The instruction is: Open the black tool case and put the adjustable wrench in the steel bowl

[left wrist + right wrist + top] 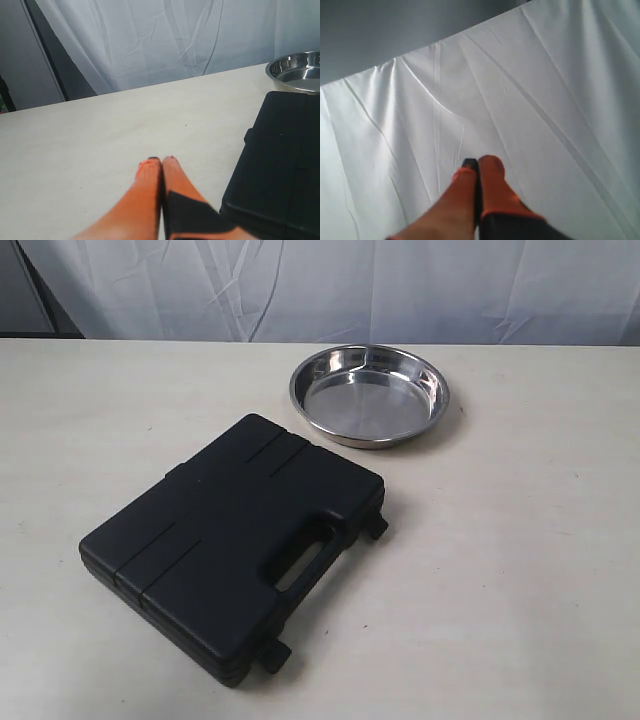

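Note:
The black tool case lies closed and flat on the pale table, slot handle and two small latches toward the front right. Behind it to the right sits the steel bowl, with nothing in it. The adjustable wrench is out of view. Neither gripper shows in the exterior view. In the left wrist view my left gripper has its orange fingers pressed together, hovering over bare table beside the case, with the bowl further off. My right gripper is shut too, pointing at the white curtain.
A white curtain hangs along the table's far edge. A dark upright post stands at the curtain's end in the left wrist view. Bare tabletop surrounds the case and bowl.

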